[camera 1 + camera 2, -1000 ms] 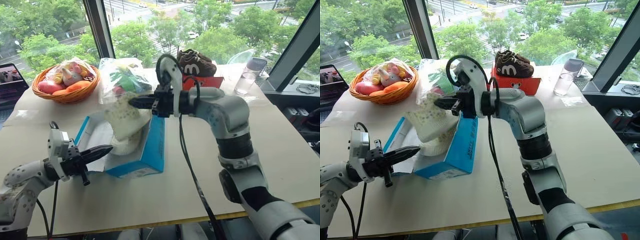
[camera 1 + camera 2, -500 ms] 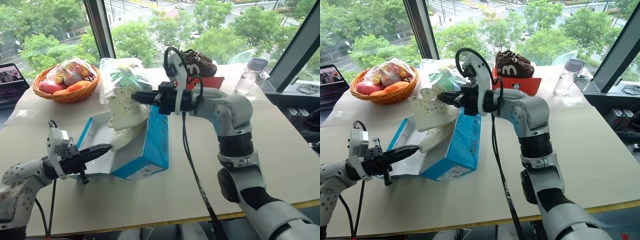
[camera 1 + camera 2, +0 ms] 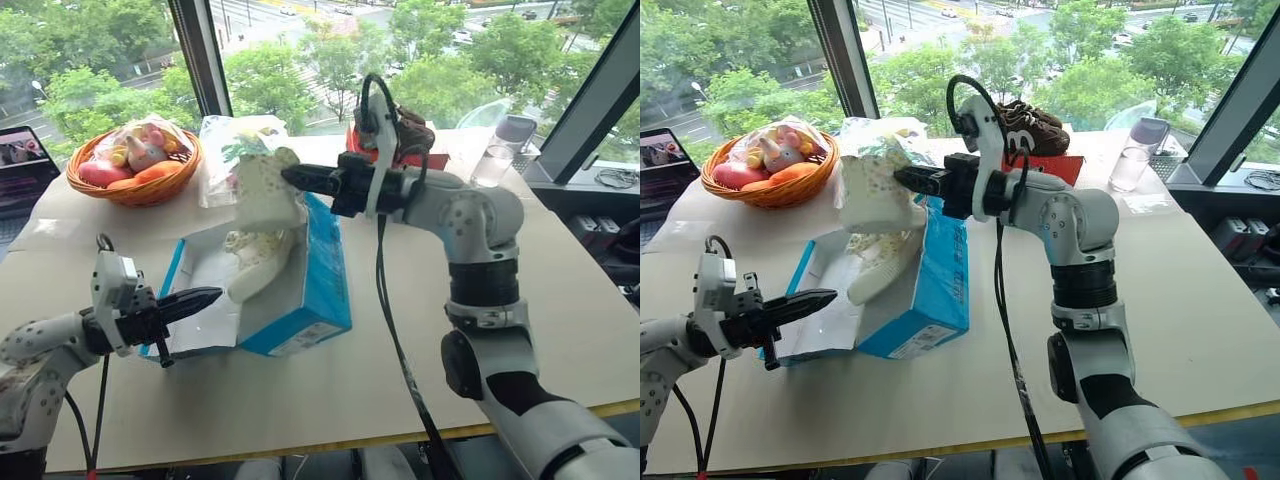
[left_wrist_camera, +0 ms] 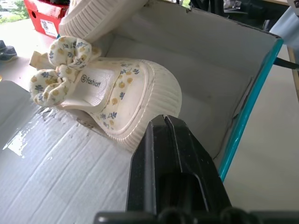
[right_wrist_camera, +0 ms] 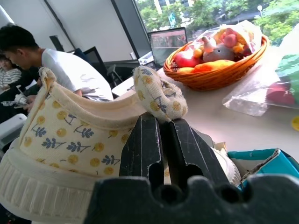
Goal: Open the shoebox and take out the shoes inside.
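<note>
Gripping one shoe (image 3: 262, 190), now higher and rightward above the shoebox (image 3: 318, 290): right end effector (image 3: 292, 177); left end effector (image 3: 212, 296) clenched, seemingly empty.

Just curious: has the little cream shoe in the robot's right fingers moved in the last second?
Yes. The shoe has risen clear of the shoebox, toward the right.

"fashion" on the insole (image 4: 96, 88) of the boxed shoe (image 4: 117, 100)
</note>
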